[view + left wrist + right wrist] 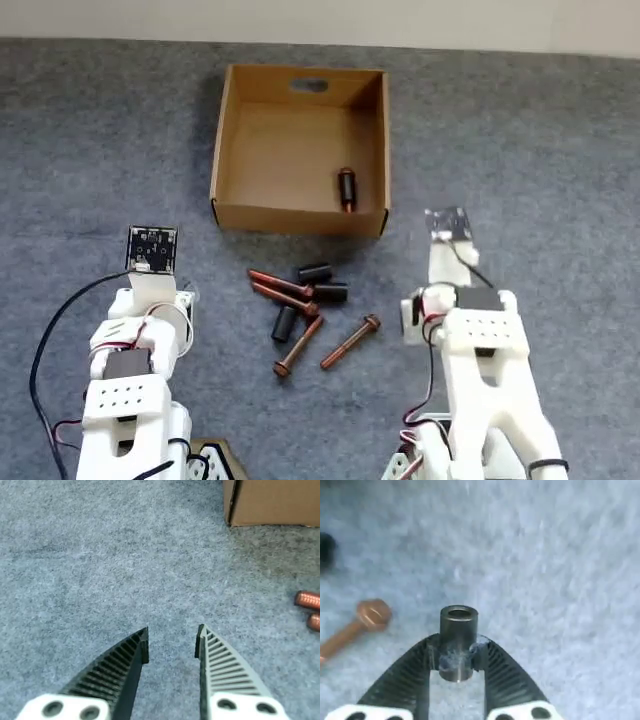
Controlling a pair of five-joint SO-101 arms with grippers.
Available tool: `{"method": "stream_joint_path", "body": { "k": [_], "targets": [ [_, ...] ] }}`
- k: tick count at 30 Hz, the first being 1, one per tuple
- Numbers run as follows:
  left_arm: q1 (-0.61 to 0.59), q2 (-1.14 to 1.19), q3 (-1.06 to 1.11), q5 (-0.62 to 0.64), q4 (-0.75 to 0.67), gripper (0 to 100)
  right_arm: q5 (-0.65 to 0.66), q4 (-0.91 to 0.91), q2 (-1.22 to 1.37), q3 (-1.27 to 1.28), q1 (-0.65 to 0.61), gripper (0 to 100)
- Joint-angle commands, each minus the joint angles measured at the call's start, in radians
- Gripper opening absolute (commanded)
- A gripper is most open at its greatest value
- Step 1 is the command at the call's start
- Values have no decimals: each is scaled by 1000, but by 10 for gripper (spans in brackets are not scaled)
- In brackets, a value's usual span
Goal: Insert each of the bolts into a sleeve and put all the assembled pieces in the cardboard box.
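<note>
Within the right pincer (456, 650), a black sleeve (458, 622).

The bolts (349, 342) are coppery metal, the sleeves (285, 323) matt black, the carpet (100, 150) rough, the box (300, 218) plain cardboard.

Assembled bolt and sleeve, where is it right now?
In the high view, the assembled piece lies inside the cardboard box, toward its right side, close to the near wall.
</note>
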Motion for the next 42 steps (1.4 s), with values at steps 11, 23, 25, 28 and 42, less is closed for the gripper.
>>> {"method": "stream_joint_path", "body": {
  "k": [11, 23, 25, 28, 42],
  "targets": [
    [15, -7, -5, -8, -14, 171, 12, -31, -30, 41, 16, 169],
    [13, -7, -5, -8, -14, 171, 12, -61, 58, 15, 16, 146],
    [13, -7, -5, -8, -14, 171, 12, -45, 156, -36, 19, 134],
    [13, -7, -5, -8, -14, 171, 11, -19, 305, -131, 19, 134],
    [13, -7, -5, -8, -15, 171, 11, 35, 364, -229, 15, 6]
  ]
}}
